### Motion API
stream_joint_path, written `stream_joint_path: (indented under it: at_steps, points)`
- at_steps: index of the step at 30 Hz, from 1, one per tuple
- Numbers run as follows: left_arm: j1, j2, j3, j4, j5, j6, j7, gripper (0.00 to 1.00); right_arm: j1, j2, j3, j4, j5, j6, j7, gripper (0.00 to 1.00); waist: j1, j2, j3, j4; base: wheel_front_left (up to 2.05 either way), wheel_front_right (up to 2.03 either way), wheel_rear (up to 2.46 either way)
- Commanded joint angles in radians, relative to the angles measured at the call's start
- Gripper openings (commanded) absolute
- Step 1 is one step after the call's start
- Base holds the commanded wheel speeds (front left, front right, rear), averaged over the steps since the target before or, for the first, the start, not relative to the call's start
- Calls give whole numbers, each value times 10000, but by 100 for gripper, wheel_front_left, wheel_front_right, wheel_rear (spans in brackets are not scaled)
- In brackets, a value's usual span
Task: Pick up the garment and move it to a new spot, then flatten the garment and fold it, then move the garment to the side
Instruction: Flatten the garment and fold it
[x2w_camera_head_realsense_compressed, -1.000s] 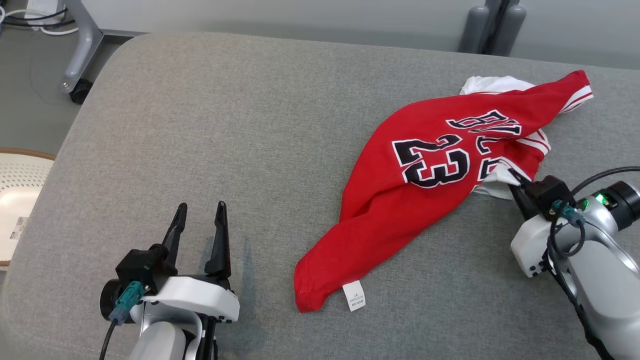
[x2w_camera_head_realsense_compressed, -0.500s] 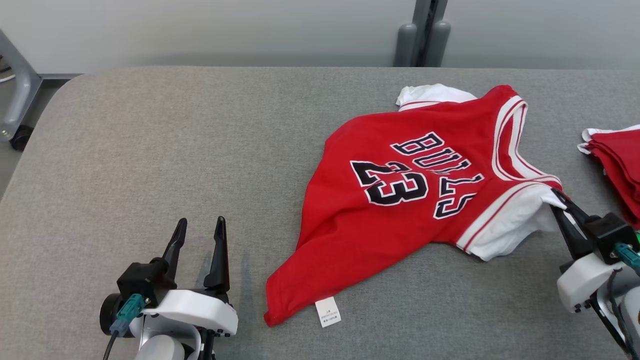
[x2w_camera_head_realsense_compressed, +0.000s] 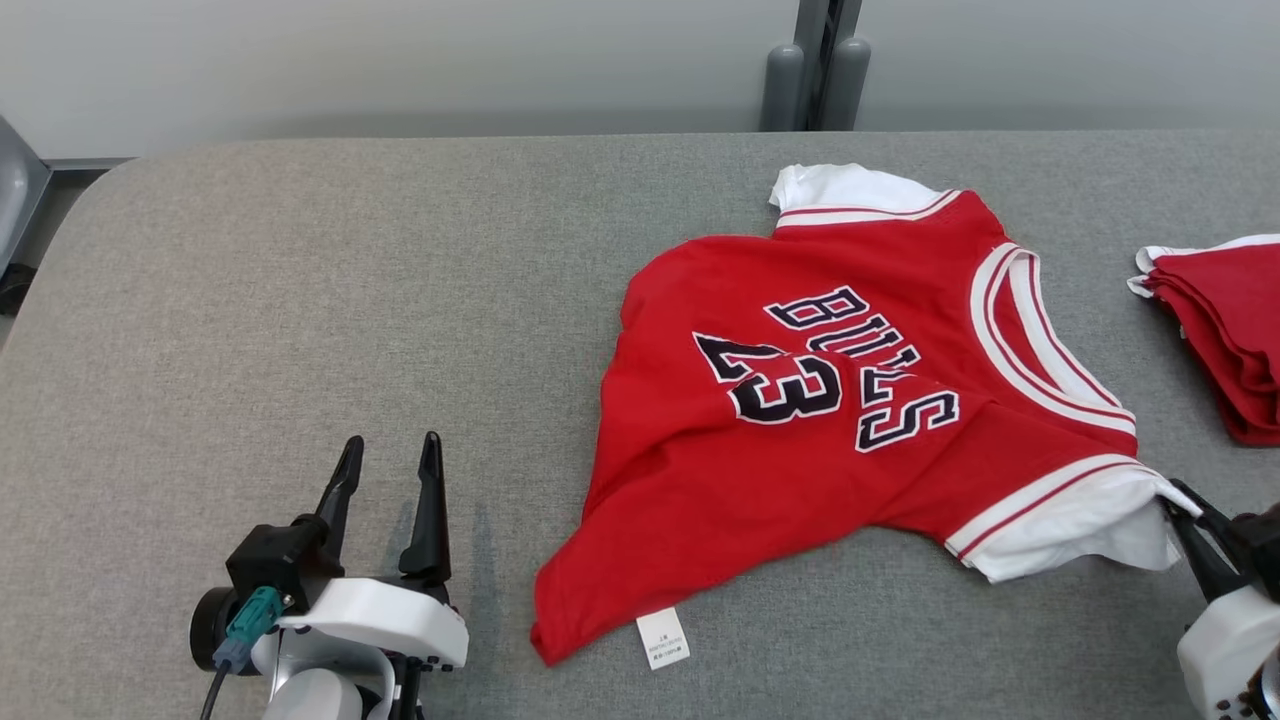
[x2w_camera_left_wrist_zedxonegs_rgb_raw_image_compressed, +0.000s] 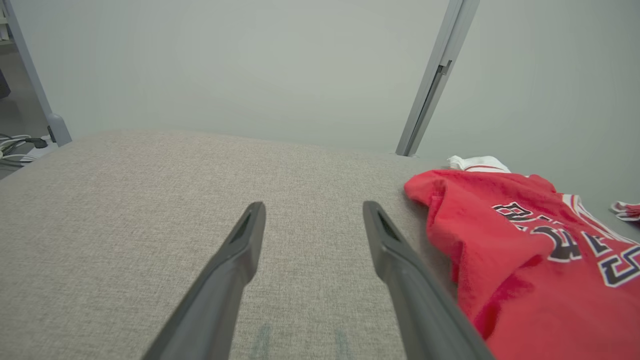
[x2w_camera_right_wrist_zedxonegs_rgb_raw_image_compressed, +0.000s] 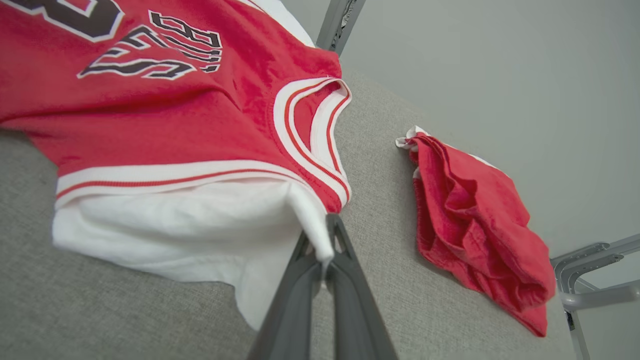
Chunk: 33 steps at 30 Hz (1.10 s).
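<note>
**Thin sleeve pinch, unanchored hem: slip and bunching are the risks**

The right half of the grey counter (x2w_camera_head_realsense_compressed: 300, 300) is taken up by the garment (x2w_camera_head_realsense_compressed: 800, 440), a red jersey laid print-up with its collar toward the right and its hem toward the near left. It is judged only partly flattened, since a crease is seen across the middle and the near hem corner is drawn to a point. If the garment is drawn toward the right, it could be dragged against the red pile (x2w_camera_head_realsense_compressed: 1225, 340) lying at the far right. That pile is near the collar but apart from it, and the two could be tangled. The near white sleeve (x2w_camera_head_realsense_compressed: 1070, 520) is gripped only at its very edge. The thin cloth could therefore slip out under tension, or the sleeve alone could be stretched while the body bunches, as the hem side is held by nothing. The care label (x2w_camera_head_realsense_compressed: 663, 638) at the near hem is turned out and could be trapped under a fold.

The right hand (x2w_camera_head_realsense_compressed: 1175, 498) is clenched on that sleeve edge. In the right wrist view a tuft of white cloth is seen pinched between the closed fingers (x2w_camera_right_wrist_zedxonegs_rgb_raw_image_compressed: 352, 300). The left hand (x2w_camera_head_realsense_compressed: 391, 448) is spread wide, and nothing is held or touched by it. It is poised over bare counter at the near left, a little left of the hem.
</note>
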Motion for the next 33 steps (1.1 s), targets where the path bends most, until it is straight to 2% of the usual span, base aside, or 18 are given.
stream_joint_path:
  at_steps: [1, 9, 10, 11, 12, 13, 14, 26, 30, 33]
  points:
    - [-40, 42, 73, -8, 20, -26, 1, 100, 282, -48, -231, -115, 89, -3, 97, 0, 0, -1, -9, -17, 0, 0, 0]
    - [79, 43, 189, -77, 1, -9, 1, 100, 1037, 12, -1156, -545, 39, -3, 479, 0, 0, -1, -108, -245, 0, 0, 0]
    - [80, 42, 174, -77, -11, -7, 1, 100, 1102, 49, -1207, -576, 83, -3, 540, 13, 0, -1, -122, -273, 0, 0, 0]
    - [81, 43, 156, -75, -23, -4, 1, 100, 1159, 65, -1259, -610, 120, -3, 592, 40, 0, -1, -133, -296, 0, 0, 0]
    - [77, 45, 144, -73, -36, 4, 1, 100, 1208, 53, -1334, -654, 126, -3, 584, 49, 0, -1, -145, -317, 0, 0, 0]
    - [72, 43, 131, -73, -47, 7, 1, 100, 1257, 43, -1427, -677, 135, -3, 618, 94, 0, -1, -152, -337, 0, 0, 0]
    - [66, 43, 125, -72, -47, 11, 1, 100, 1307, 56, -1547, -704, 151, -4, 637, 100, 0, -1, -161, -358, 0, 0, 0]
    - [141, 42, 146, -63, -63, 15, 1, 100, 1888, 277, -2774, -1691, 420, -3, 465, 100, 0, -1, -298, -466, 0, 0, 0]
    - [80, 42, 27, -14, -91, -27, 1, 100, 1586, 403, -2644, -2388, 615, -3, 413, 100, 0, -1, -343, -341, 0, 0, 0]
    - [-64, 43, -89, -11, -133, -37, 1, 100, 1184, 339, -2143, -2669, 959, -3, 309, 100, 0, -1, -334, -87, 0, 0, 0]
